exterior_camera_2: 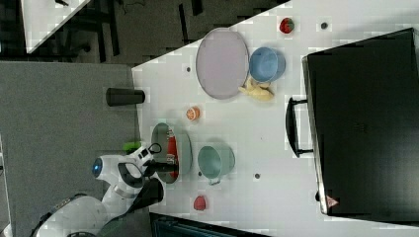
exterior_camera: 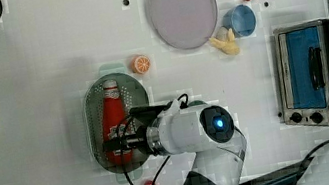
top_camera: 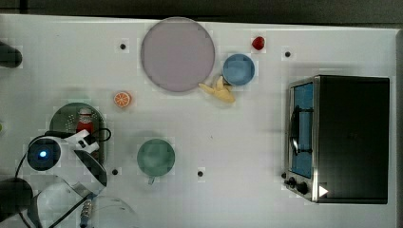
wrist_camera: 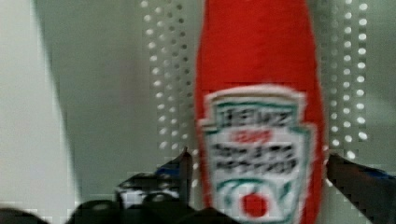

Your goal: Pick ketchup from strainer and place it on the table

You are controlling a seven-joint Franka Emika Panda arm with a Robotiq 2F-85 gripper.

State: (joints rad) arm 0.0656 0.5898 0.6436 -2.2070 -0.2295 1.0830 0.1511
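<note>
My tool (wrist_camera: pixel 257 163) stands wide open, one finger (wrist_camera: pixel 180 168) on each side of the ketchup (exterior_camera: pixel 114 123), gripping nothing. The ketchup lies flat inside the strainer (exterior_camera: pixel 91 115), which rests on the counter (exterior_camera: pixel 44 52).

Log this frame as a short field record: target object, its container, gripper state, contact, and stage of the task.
target: ketchup, lying flat, cap toward the orange slice
container: strainer, on the table
gripper: gripper open, fingers either side of the bottle's label
contact: grip not closed
stage: ketchup not yet lifted
nearby: teal mug
</note>
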